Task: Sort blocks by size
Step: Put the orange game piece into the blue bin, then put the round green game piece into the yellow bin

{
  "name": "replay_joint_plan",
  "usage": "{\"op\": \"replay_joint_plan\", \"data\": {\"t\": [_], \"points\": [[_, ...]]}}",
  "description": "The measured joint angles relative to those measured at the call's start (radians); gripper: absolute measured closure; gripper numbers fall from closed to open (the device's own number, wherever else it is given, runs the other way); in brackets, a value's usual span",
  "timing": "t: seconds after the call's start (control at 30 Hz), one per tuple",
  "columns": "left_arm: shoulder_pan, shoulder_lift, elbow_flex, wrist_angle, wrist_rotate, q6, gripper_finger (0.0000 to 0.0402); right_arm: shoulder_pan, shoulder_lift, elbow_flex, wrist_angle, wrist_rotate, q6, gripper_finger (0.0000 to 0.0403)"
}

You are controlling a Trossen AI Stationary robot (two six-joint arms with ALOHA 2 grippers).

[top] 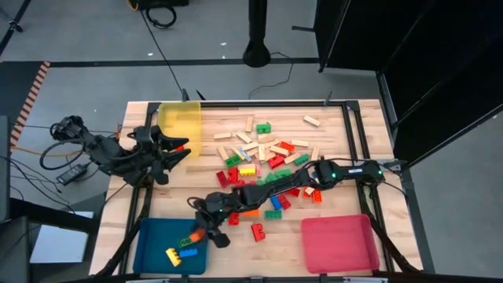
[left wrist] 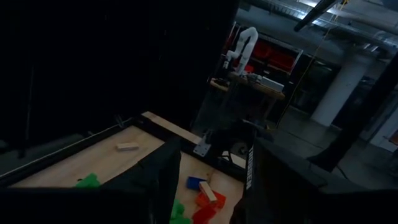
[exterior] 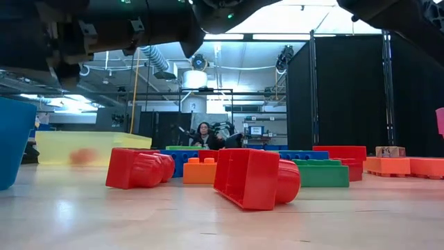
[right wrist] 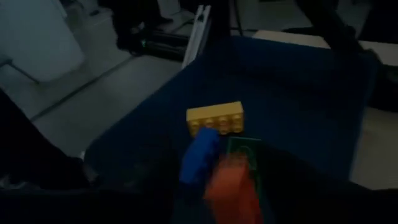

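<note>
Blocks (top: 263, 161): a loose heap of studded plastic bricks in red, green, blue, yellow and orange, mixed with plain pale wooden bars, spread over the wooden table (top: 330, 204) between the yellow tray and the pink tray.
Blocks up close: in the low view a red brick (exterior: 255, 178) lies tipped on its side nearest the camera, another red one (exterior: 139, 169) beside it, with orange, blue and green bricks lined up behind.
Right arm: stretched from the table's right side across the heap toward the blue tray, wrist bent down.
Right gripper (top: 206, 232): over the blue tray's inner edge, tipped downward; its fingers stand parted, and an orange brick (right wrist: 235, 180) sits blurred just below them, over a green one in the tray. Whether it is touched by the fingers cannot be told.
Left arm: folded at the table's left edge, beside the yellow tray.
Left gripper (top: 174, 157): held above the table next to the yellow tray, fingers apart with nothing between them.
Blue tray (top: 149, 244): holds a yellow brick, a blue brick and a green brick lying just beside each other.
Yellow tray (top: 181, 126): translucent; a reddish piece shows dimly through its wall in the low view.
Pink tray (top: 339, 244): no blocks seen inside.
</note>
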Motion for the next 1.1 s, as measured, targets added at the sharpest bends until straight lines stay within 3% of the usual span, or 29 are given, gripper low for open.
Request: {"op": "replay_joint_plan", "data": {"t": [0.13,0.3,0.63,0.77,0.9,1.1], "points": [[0.0,0.0,0.0,0.001,-0.001,-0.019,0.0193,-0.001,-0.029,-0.001,-0.044,-0.004,0.026,0.0137],[0.0,0.0,0.0,0.03,-0.001,-0.018,0.0193,-0.052,-0.197,-0.001,-0.253,0.008,-0.029,0.0139],[0.0,0.0,0.0,0.047,-0.001,-0.016,0.0193,-0.242,-0.541,0.0,-0.917,0.364,-0.357,0.0161],[0.0,0.0,0.0,0.047,-0.002,-0.016,0.0193,-0.377,-0.575,-0.002,-1.115,0.405,-0.365,0.0156],[0.0,0.003,0.0,0.046,-0.002,-0.015,0.0193,-0.525,-0.569,-0.047,-1.151,0.39,-0.392,0.0153],[0.0,0.004,0.0,0.045,-0.002,-0.015,0.0193,-0.674,-0.568,-0.204,-1.035,0.352,-0.514,0.0148]]}}
